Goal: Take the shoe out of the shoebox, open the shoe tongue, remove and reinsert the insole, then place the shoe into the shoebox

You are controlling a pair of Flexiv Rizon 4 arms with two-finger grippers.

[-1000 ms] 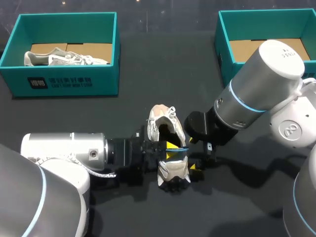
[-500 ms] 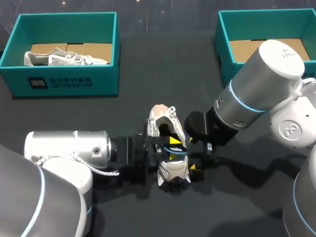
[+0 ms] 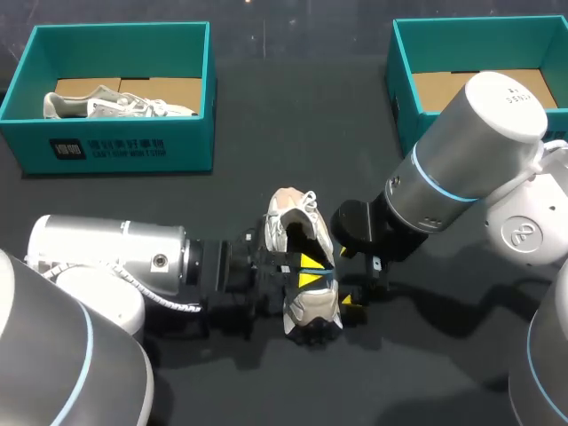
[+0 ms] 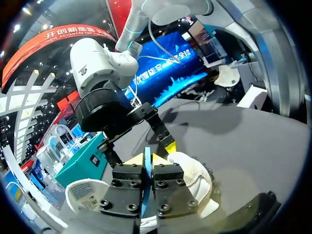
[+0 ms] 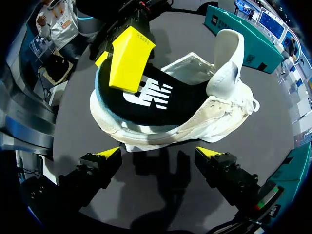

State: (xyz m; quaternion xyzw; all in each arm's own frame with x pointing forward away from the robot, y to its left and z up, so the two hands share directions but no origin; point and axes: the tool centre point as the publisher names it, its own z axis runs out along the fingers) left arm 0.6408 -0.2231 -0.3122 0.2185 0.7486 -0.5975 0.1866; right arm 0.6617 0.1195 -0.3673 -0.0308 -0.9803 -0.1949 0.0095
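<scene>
The left gripper (image 4: 147,159) has its two yellow tips pressed close together, and between them is the thin blue edge of the insole (image 5: 165,100). It is closed on this insole. The insole is black on top and lies inside the shoe (image 3: 290,213), with the gripped end a little above the shoe's rim at the heel. In the right wrist view one yellow finger of the left gripper rests flat on the black surface.

The right gripper (image 5: 160,155) is wide open and holds nothing. The shoe lies just ahead of its two tips, not between them, and I see no contact.

The shoe is white and cream and lies on the dark table (image 3: 266,133) at the centre of the head view, slightly below the middle. Its tongue (image 5: 229,48) stands up, pulled away from the opening.

The left arm comes in from the lower left of the head view, the right arm from the right. A teal shoebox (image 3: 404,80) stands in the upper right, with brown cardboard inside. Another teal box (image 3: 115,151) in the upper left contains a second shoe (image 3: 115,105).
</scene>
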